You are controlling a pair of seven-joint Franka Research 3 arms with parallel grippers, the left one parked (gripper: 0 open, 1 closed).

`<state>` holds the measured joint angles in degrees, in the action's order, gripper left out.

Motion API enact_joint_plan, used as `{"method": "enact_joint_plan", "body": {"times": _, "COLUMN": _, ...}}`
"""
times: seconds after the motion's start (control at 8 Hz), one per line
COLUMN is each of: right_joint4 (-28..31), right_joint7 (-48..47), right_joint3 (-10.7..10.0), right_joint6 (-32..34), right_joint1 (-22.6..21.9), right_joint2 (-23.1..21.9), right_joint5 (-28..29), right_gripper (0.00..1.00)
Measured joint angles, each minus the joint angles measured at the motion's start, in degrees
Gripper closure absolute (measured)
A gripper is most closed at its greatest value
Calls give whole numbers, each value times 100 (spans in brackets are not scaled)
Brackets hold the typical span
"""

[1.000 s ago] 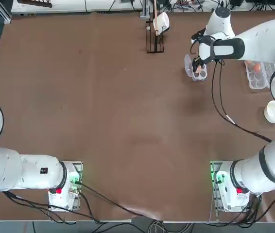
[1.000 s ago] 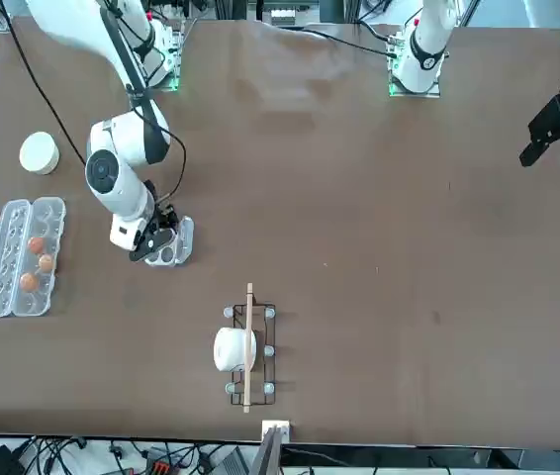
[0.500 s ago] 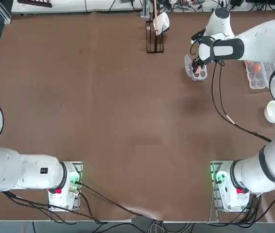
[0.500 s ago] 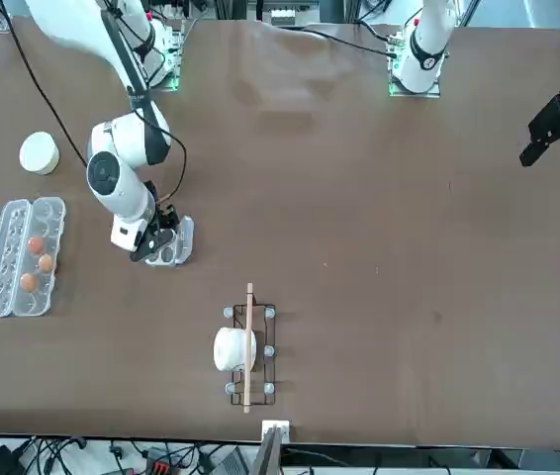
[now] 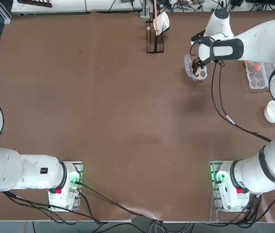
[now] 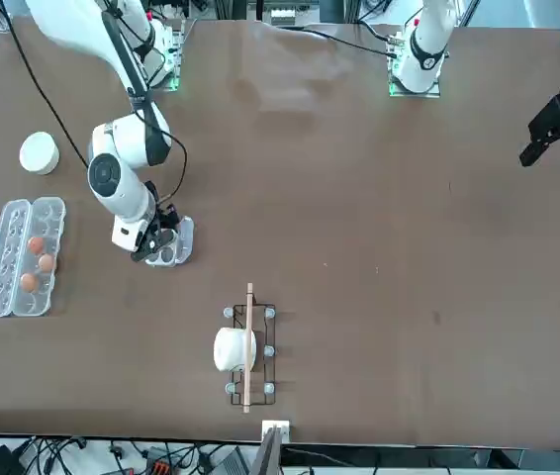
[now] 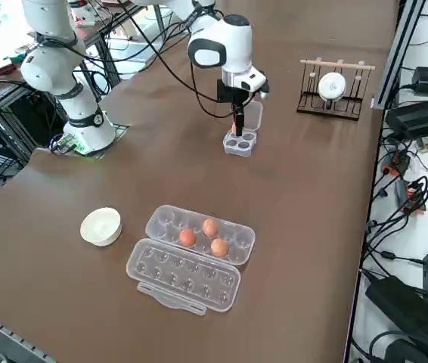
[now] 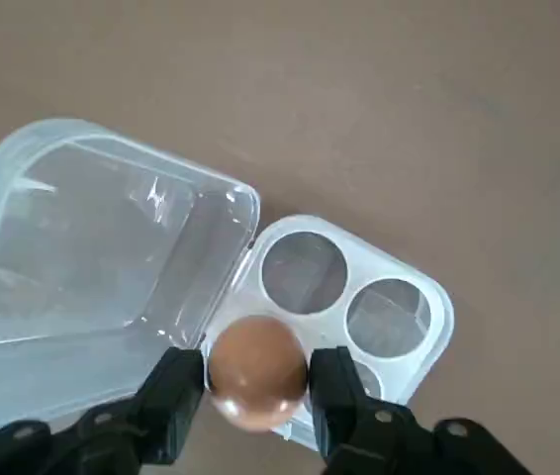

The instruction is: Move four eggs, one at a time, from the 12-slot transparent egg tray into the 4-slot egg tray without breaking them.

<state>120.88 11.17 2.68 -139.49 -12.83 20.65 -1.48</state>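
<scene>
My right gripper [image 8: 256,371] hangs over the 4-slot egg tray [image 8: 391,319], shut on a brown egg [image 8: 257,368]. The egg sits low over a near cup beside the tray's open lid flap [image 8: 92,247]. In the side view the gripper [image 7: 237,125] points straight down at the small tray [image 7: 240,144]. The 12-slot transparent egg tray [image 7: 161,220] lies open to the robot's right with three eggs in it [image 7: 187,237] [image 7: 210,227] [image 7: 219,247]. The other cups of the small tray that show are empty.
A white round bowl [image 7: 100,225] stands beside the long tray. A dark wire rack [image 7: 333,87] holding a white cup stands at the table's far edge. The long tray's lid [image 7: 187,281] lies flat next to it.
My right gripper has sunk slightly toward the small tray with the egg still between its fingers. Nothing else has moved.
</scene>
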Motion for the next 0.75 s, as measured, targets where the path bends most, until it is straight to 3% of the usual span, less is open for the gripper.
{"method": "enact_joint_plan", "body": {"times": 0.12, "right_joint4": -1, "right_joint7": 0, "right_joint3": 0, "right_joint6": 3, "right_joint1": 0, "right_joint2": 0, "right_joint5": 0, "right_gripper": 26}}
{"method": "enact_joint_plan", "body": {"times": 0.25, "right_joint4": -12, "right_joint7": 0, "right_joint3": 0, "right_joint6": 3, "right_joint1": 0, "right_joint2": 0, "right_joint5": 0, "right_gripper": 10}}
{"method": "enact_joint_plan", "body": {"times": 0.38, "right_joint4": -56, "right_joint7": 1, "right_joint3": -6, "right_joint6": 2, "right_joint1": 1, "right_joint2": -5, "right_joint5": 0, "right_gripper": 0}}
{"method": "enact_joint_plan", "body": {"times": 0.75, "right_joint4": -437, "right_joint7": 194, "right_joint3": -133, "right_joint6": 114, "right_joint1": 217, "right_joint2": -139, "right_joint5": -2, "right_gripper": 0}}
